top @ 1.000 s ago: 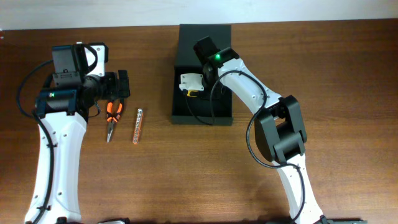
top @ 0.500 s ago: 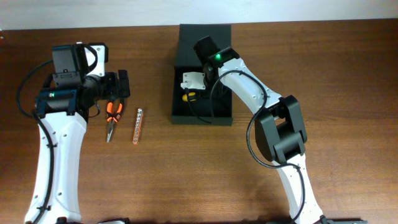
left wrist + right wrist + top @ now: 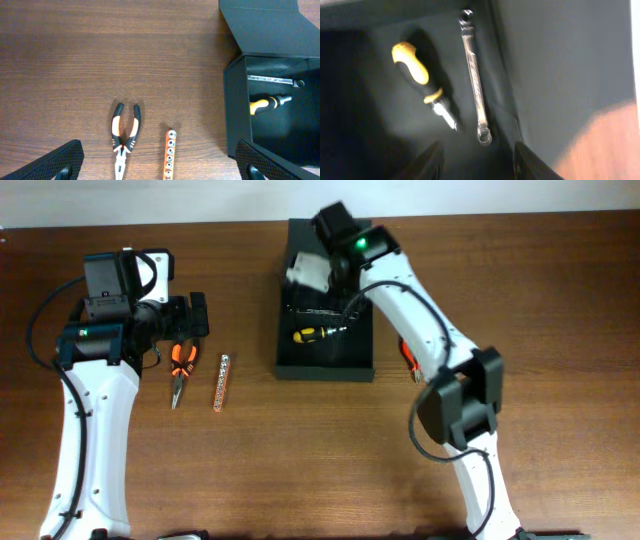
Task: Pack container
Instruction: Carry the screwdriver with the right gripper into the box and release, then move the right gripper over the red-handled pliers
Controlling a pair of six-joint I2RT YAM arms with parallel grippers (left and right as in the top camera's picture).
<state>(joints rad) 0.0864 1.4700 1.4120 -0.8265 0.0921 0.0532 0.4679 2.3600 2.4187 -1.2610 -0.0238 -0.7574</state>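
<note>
Wooden table (image 3: 300,460): container (image 3: 325,368) directly beneath right gripper (image 3: 306,272).

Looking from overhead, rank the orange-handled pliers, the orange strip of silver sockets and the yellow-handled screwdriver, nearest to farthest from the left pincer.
From the left pincer:
1. Orange-handled pliers, right beside it.
2. Orange strip of silver sockets, just right of the pliers.
3. Yellow-handled screwdriver, inside the black container, far to the right.

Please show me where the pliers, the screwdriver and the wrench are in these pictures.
pliers (image 3: 123,145), left wrist view, on the pivot.
screwdriver (image 3: 413,66), right wrist view, on the yellow handle.
wrench (image 3: 474,75), right wrist view, on the middle of its shaft.
</note>
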